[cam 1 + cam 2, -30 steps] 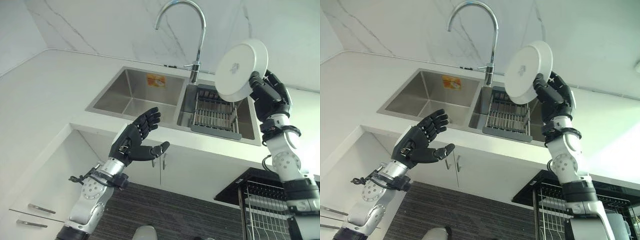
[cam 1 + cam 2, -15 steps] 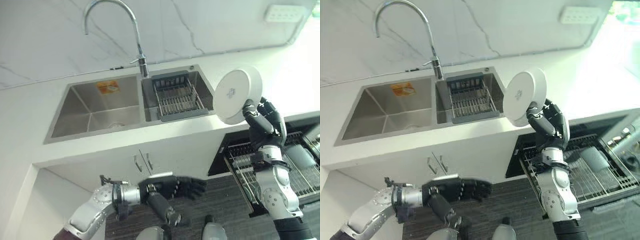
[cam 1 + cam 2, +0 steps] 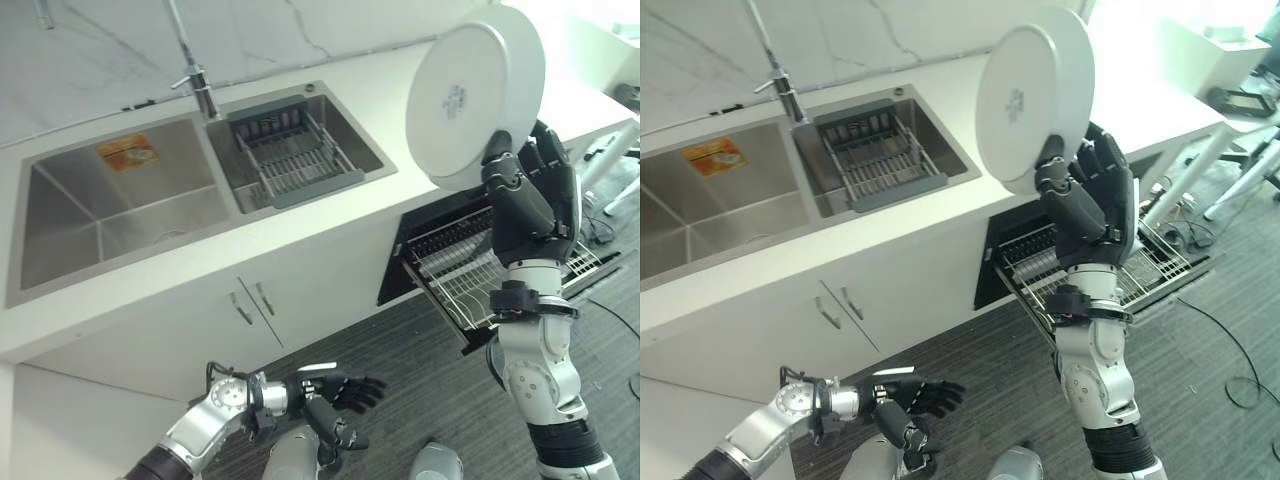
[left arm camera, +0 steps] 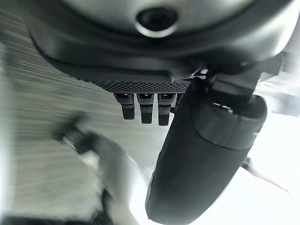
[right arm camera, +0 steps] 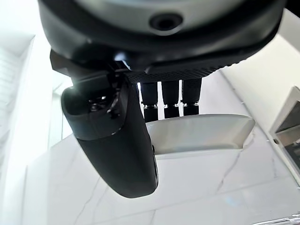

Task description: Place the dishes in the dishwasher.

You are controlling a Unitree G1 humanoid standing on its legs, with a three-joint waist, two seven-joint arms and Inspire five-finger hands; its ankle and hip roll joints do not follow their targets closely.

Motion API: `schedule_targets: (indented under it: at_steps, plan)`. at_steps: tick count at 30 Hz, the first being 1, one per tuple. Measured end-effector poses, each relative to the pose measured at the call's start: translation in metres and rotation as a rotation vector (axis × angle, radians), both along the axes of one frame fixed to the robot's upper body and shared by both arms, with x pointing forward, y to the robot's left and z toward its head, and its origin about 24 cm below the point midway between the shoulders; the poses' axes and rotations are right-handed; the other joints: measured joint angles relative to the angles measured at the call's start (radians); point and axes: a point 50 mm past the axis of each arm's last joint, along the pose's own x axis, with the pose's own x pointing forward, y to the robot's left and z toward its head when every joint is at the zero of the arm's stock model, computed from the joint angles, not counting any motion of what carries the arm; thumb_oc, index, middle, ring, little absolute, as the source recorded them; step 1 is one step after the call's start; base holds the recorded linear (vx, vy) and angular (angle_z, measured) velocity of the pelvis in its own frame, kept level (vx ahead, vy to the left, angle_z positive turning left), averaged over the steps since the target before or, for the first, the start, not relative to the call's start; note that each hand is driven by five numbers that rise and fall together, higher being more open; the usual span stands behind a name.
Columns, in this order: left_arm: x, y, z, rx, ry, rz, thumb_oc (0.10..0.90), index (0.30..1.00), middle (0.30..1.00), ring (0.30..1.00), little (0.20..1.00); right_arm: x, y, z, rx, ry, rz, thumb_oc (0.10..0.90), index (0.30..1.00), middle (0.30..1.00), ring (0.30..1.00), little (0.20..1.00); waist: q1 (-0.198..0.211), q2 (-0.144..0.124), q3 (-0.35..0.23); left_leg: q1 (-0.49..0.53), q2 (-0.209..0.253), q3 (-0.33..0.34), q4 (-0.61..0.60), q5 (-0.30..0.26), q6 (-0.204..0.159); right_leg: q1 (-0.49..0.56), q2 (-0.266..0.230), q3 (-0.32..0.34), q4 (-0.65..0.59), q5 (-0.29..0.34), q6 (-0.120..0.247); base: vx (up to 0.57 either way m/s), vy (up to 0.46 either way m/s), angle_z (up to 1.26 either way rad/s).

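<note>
White plate [image 3: 475,95] held high on edge, underside toward the camera, in front of the counter [image 3: 330,225] and above the open dishwasher; pinched at its lower rim by the right hand [image 3: 527,200], thumb on the near face and fingers [image 5: 171,96] curled behind (rim seen passing between them in the right wrist view); below and behind the hand, the dishwasher rack [image 3: 465,275] pulled out from the dark opening under the counter, wire tines showing, contents too small to tell; farther along the counter, a double steel sink [image 3: 120,215] with a dark wire drainer basket [image 3: 290,155] sitting in the basin nearer the plate, and the base of a tap [image 3: 200,85] standing between the two basins; an orange sticker [image 3: 127,152] on the back wall of the other basin; white cabinet doors [image 3: 250,300] with small handles under the sink; left hand [image 3: 335,392] low over the dark striped floor [image 3: 420,360], well apart from the plate, fingers relaxed and spread, grasping nothing
</note>
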Motion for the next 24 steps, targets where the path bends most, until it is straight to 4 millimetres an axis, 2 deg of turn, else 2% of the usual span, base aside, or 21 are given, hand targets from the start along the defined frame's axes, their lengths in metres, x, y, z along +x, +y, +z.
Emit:
schedule_targets:
  at_steps: [3,4,6,7,8,9,10,11,12,13,15,16,17,18,19,21,22,24]
  plan:
    - [-0.013,0.016,-0.029,0.138,0.050,0.159,0.800,0.900,0.900,0.900,0.900,-0.012,0.000,-0.003,-0.026,-0.005,-0.018,0.400,0.300,0.300,0.300,0.300,0.016,-0.010,0.000,-0.016,0.019,-0.109,0.000,0.031,-0.052,-0.007,-0.002,-0.004,-0.025,-0.001,0.001,0.07,-0.550,-0.48]
    - [-0.017,0.024,-0.036,0.174,0.052,0.217,0.800,0.900,0.900,0.900,0.900,-0.015,-0.001,-0.007,-0.036,0.000,-0.024,0.400,0.300,0.300,0.300,0.300,0.013,-0.021,0.000,-0.023,0.038,-0.139,-0.002,0.048,-0.083,-0.004,0.008,-0.003,-0.027,-0.011,0.006,0.10,-0.639,-0.03]
    - [-0.019,0.042,-0.045,0.225,0.045,0.346,0.800,0.900,0.900,0.900,0.900,-0.022,-0.006,-0.018,-0.055,0.040,-0.048,0.400,0.300,0.300,0.300,0.300,0.014,-0.065,-0.008,-0.045,0.081,-0.173,0.000,0.078,-0.133,0.017,0.055,-0.010,-0.056,-0.041,0.006,0.07,-0.538,0.26]
    - [-0.023,0.045,-0.055,0.246,0.057,0.419,0.800,0.900,0.900,0.900,0.900,-0.021,-0.009,-0.021,-0.079,0.059,-0.056,0.400,0.300,0.300,0.300,0.300,0.001,-0.042,0.000,-0.043,0.130,-0.207,-0.014,0.097,-0.163,0.008,0.099,-0.029,-0.023,-0.048,0.011,0.06,-0.497,0.22]
    - [-0.025,0.048,-0.058,0.259,0.053,0.476,0.800,0.900,0.900,0.900,0.900,-0.020,-0.009,-0.026,-0.094,0.087,-0.054,0.400,0.300,0.300,0.300,0.300,-0.005,-0.042,-0.006,-0.028,0.160,-0.210,-0.058,0.104,-0.175,-0.005,0.133,-0.034,-0.006,-0.067,-0.012,0.06,-0.353,-0.01]
    - [-0.033,0.055,-0.066,0.290,0.060,0.542,0.800,0.900,0.900,0.900,0.900,-0.018,-0.009,-0.029,-0.121,0.104,-0.044,0.400,0.300,0.300,0.300,0.300,-0.011,-0.041,-0.012,0.006,0.196,-0.200,-0.140,0.121,-0.178,-0.031,0.172,-0.033,0.036,-0.095,-0.051,0.13,-0.437,-0.29]
    - [-0.034,0.055,-0.070,0.324,0.051,0.579,0.800,0.900,0.900,0.900,0.900,-0.018,-0.011,-0.030,-0.145,0.110,-0.040,0.400,0.300,0.300,0.300,0.300,-0.015,-0.047,-0.019,0.031,0.216,-0.189,-0.174,0.120,-0.168,-0.053,0.193,-0.032,0.069,-0.120,-0.088,0.19,-0.545,-0.37]
    - [-0.053,0.053,-0.084,0.330,0.109,0.639,0.800,0.900,0.900,0.900,0.900,-0.017,-0.019,-0.036,-0.171,0.134,-0.053,0.400,0.300,0.300,0.300,0.300,-0.047,-0.024,-0.047,0.063,0.208,-0.188,-0.116,0.105,-0.190,-0.067,0.218,-0.040,0.111,-0.148,-0.099,0.20,-0.616,-0.36]
    - [-0.070,0.050,-0.096,0.324,0.165,0.727,0.800,0.900,0.900,0.900,0.900,-0.017,-0.023,-0.040,-0.196,0.157,-0.053,0.400,0.300,0.300,0.300,0.300,-0.063,0.004,-0.077,0.108,0.225,-0.166,-0.160,0.137,-0.254,-0.084,0.252,-0.037,0.149,-0.177,-0.129,0.15,-0.461,-0.22]
    - [-0.080,0.054,-0.105,0.358,0.197,0.849,0.800,0.900,0.900,0.900,0.900,-0.020,-0.031,-0.049,-0.219,0.198,-0.067,0.400,0.300,0.300,0.300,0.300,-0.071,0.006,-0.091,0.122,0.230,-0.150,-0.174,0.194,-0.254,-0.091,0.257,-0.038,0.187,-0.209,-0.152,0.09,-0.283,-0.11]
    - [-0.090,0.063,-0.109,0.419,0.226,0.885,0.800,0.900,0.900,0.900,0.900,-0.022,-0.037,-0.052,-0.263,0.228,-0.072,0.400,0.300,0.300,0.300,0.300,-0.069,0.023,-0.100,0.118,0.244,-0.129,-0.198,0.278,-0.184,-0.096,0.268,-0.055,0.194,-0.222,-0.187,0.09,-0.225,0.04]
    - [-0.098,0.066,-0.114,0.432,0.265,0.906,0.800,0.900,0.900,0.900,0.900,-0.022,-0.038,-0.052,-0.279,0.234,-0.072,0.400,0.300,0.300,0.300,0.300,-0.070,0.029,-0.104,0.118,0.241,-0.099,-0.216,0.328,-0.164,-0.094,0.263,-0.069,0.193,-0.229,-0.200,0.08,-0.128,0.33]
    - [-0.102,0.063,-0.116,0.414,0.283,0.943,0.800,0.900,0.900,0.900,0.900,-0.024,-0.043,-0.053,-0.303,0.246,-0.082,0.400,0.300,0.300,0.300,0.300,-0.066,0.028,-0.106,0.108,0.228,-0.071,-0.207,0.325,-0.176,-0.088,0.253,-0.098,0.181,-0.229,-0.213,0.08,-0.088,0.59]
    - [-0.103,0.061,-0.118,0.408,0.296,0.945,0.800,0.900,0.900,0.900,0.900,-0.025,-0.044,-0.053,-0.320,0.256,-0.084,0.400,0.300,0.300,0.300,0.300,-0.063,0.038,-0.121,0.094,0.193,-0.069,-0.171,0.250,-0.192,-0.076,0.250,-0.113,0.161,-0.224,-0.221,0.09,-0.070,0.66]
    - [-0.104,0.058,-0.118,0.399,0.302,0.945,0.800,0.900,0.900,0.900,0.900,-0.024,-0.043,-0.052,-0.333,0.252,-0.081,0.400,0.300,0.300,0.300,0.300,-0.060,0.046,-0.131,0.087,0.148,-0.080,-0.154,0.199,-0.199,-0.076,0.252,-0.122,0.145,-0.216,-0.223,0.10,-0.051,0.55]
    - [-0.111,0.055,-0.122,0.380,0.349,0.983,0.800,0.900,0.900,0.900,0.900,-0.023,-0.038,-0.053,-0.357,0.248,-0.069,0.400,0.300,0.300,0.300,0.300,-0.044,0.055,-0.138,0.105,0.058,-0.119,-0.169,0.102,-0.194,-0.084,0.266,-0.130,0.128,-0.207,-0.231,0.10,-0.018,0.23]
    - [-0.113,0.054,-0.123,0.357,0.367,1.013,0.800,0.900,0.900,0.900,0.900,-0.022,-0.035,-0.055,-0.361,0.253,-0.063,0.400,0.300,0.300,0.300,0.300,-0.030,0.056,-0.139,0.107,0.040,-0.131,-0.182,0.071,-0.175,-0.087,0.277,-0.135,0.125,-0.203,-0.236,0.10,0.022,0.00]
    - [-0.111,0.057,-0.123,0.334,0.372,1.043,0.800,0.900,0.900,0.900,0.900,-0.021,-0.027,-0.061,-0.364,0.267,-0.048,0.400,0.300,0.300,0.300,0.300,0.001,0.044,-0.142,0.093,0.047,-0.155,-0.172,0.065,-0.173,-0.082,0.288,-0.141,0.116,-0.199,-0.243,0.09,0.102,0.02]
